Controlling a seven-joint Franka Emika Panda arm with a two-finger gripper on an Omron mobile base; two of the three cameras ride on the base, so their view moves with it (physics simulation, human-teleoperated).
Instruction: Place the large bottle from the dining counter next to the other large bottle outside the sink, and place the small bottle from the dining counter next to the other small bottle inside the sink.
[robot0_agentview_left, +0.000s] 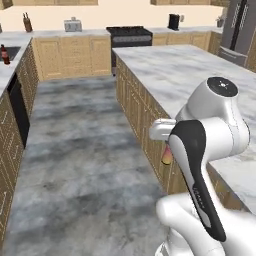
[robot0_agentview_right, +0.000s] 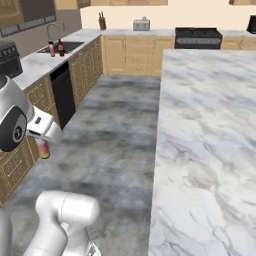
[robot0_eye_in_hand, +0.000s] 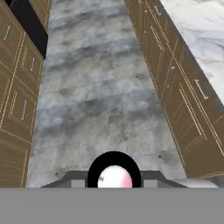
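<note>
Hand view: claw closed on the small bottle, carried over the floor beside the dining counter.

Judged light, rigid and smooth-sided, the small bottle suits a hold just below its cap, kept upright. Right base view adds the sink, across the floor to the left of the dining counter, with the other large bottle and the large bottle beside it.
</note>
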